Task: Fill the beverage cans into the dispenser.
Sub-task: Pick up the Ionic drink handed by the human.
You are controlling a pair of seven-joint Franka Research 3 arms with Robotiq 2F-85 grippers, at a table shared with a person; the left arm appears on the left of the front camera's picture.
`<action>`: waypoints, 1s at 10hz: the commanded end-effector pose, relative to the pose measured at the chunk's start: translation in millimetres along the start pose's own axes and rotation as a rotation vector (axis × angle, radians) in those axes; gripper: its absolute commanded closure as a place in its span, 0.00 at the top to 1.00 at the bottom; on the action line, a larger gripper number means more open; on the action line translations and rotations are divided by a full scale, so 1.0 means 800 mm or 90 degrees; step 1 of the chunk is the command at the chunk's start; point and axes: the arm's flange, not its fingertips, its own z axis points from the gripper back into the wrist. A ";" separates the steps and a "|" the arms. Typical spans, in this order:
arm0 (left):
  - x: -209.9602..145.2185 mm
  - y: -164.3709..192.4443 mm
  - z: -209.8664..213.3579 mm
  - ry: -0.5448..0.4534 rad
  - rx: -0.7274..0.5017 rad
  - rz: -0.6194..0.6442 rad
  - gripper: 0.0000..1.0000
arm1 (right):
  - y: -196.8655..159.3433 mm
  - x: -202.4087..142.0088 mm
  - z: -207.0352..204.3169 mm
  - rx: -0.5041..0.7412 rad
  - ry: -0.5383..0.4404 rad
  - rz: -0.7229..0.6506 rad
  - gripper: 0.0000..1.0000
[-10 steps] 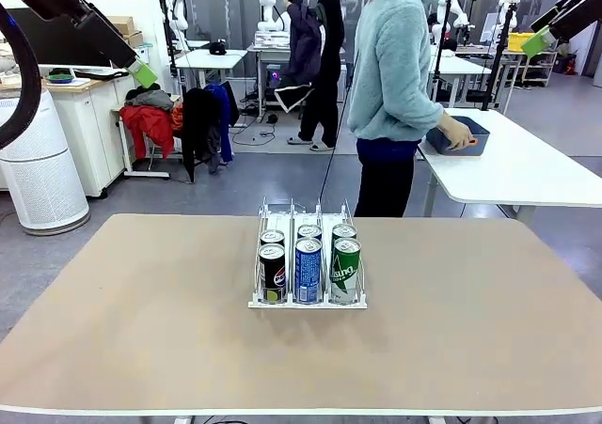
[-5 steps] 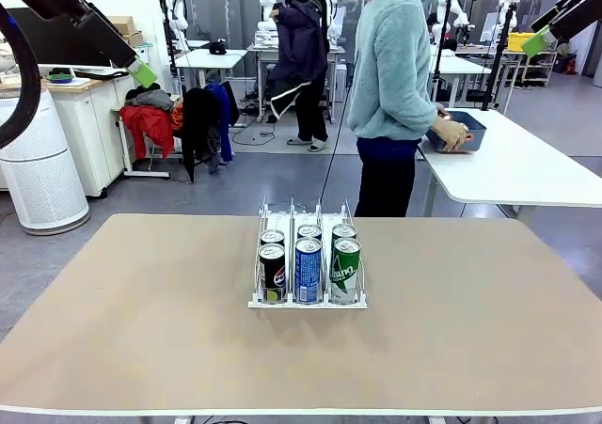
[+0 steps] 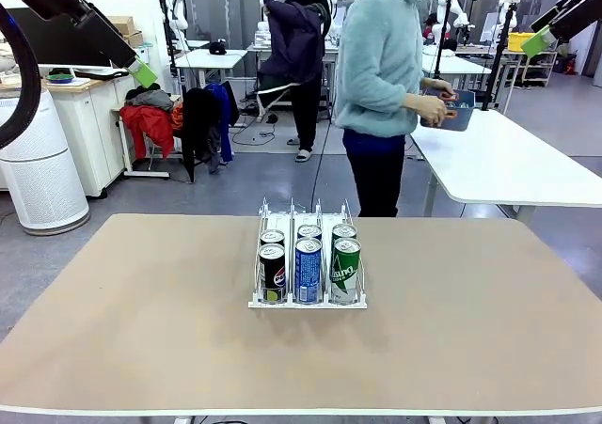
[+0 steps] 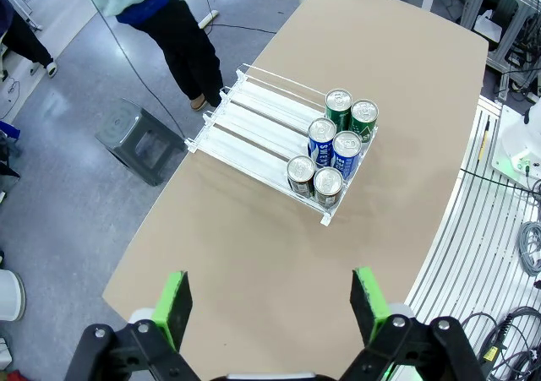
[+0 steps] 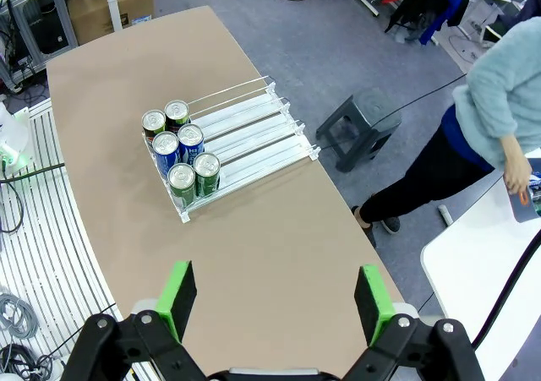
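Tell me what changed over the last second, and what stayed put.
The person lifted the blue-grey bin off the white side table and stepped left in the front view. The six cans in the dispenser, the open left pincer and the open right pincer stayed put.

l hand (image 4: 270,303) & r hand (image 5: 275,299) both open, up high

The person (image 3: 381,67) at the far side kept facing the white side table (image 3: 513,170) and shifted a little toward picture left. The blue-grey bin (image 3: 461,117), which had rested on that table, rose off it and was carried at waist height, gripped by the person's hand (image 3: 433,109).
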 end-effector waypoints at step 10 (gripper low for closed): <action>0.000 0.000 0.000 0.000 0.000 -0.001 1.00 | 0.000 0.000 -0.002 -0.004 -0.002 0.001 1.00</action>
